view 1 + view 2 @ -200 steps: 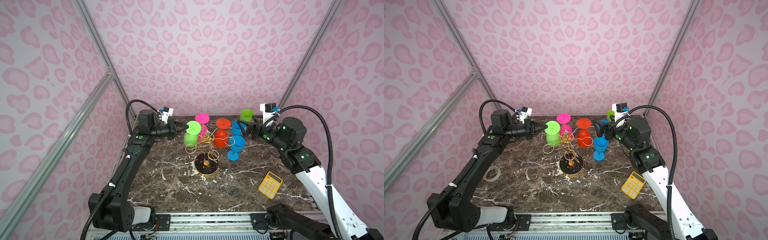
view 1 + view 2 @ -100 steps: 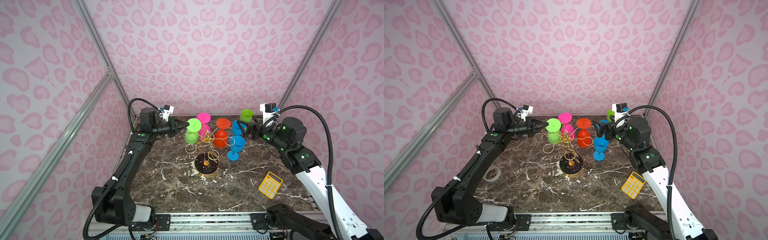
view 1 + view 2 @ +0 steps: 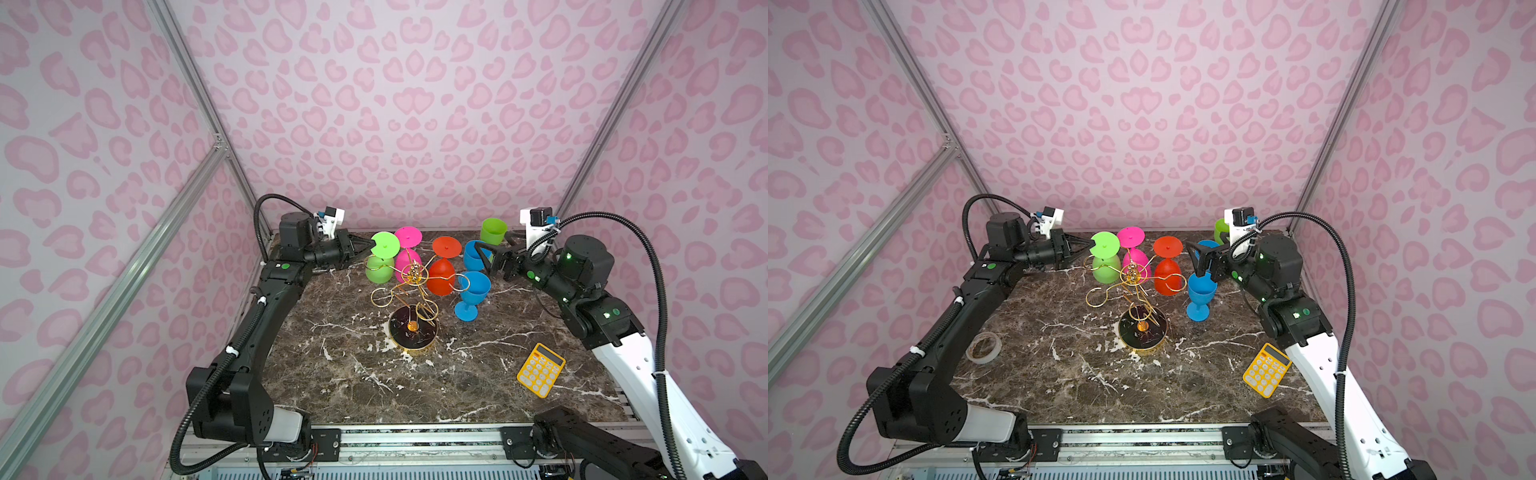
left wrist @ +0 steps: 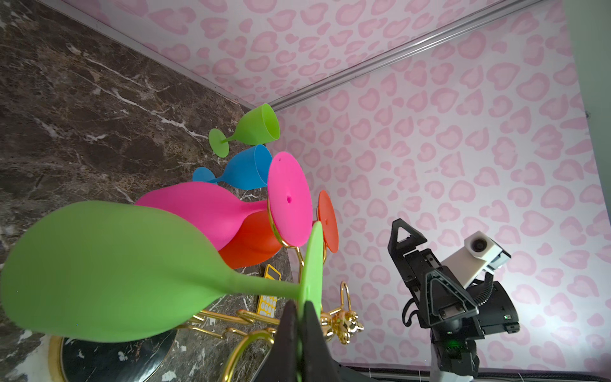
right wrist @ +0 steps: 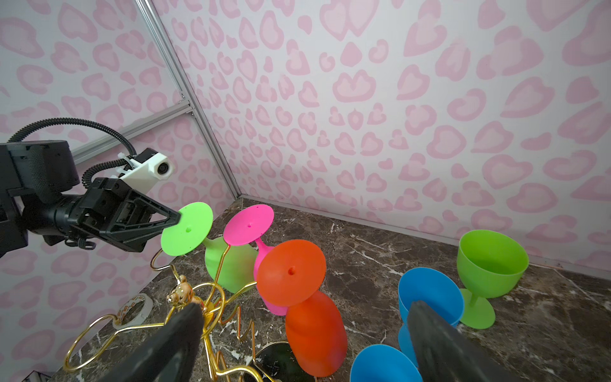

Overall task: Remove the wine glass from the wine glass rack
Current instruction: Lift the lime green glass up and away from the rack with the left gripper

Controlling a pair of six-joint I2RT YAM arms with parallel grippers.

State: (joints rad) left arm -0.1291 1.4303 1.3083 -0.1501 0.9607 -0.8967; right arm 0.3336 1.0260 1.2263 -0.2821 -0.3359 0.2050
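Green wine glass (image 3: 380,269) lifted slightly, inverted, foot rim pinched between left gripper (image 3: 371,248) jaws; bowl below jaws, stem at wine glass rack (image 3: 405,337) loop. Right gripper (image 3: 492,259) jaws spread wide, empty; blue glass (image 3: 473,254) just beside.

wine glass rack (image 4: 99,362) cropped, calculator (image 4: 267,302) visible

You are working in a robot lab test cell. Pink heart-print walls (image 3: 415,104) span aluminium struts (image 3: 200,97). The left arm (image 3: 266,307) and right arm (image 3: 623,357) stand on a metal rail (image 3: 415,434) fronting a marble-look tabletop (image 3: 353,386).
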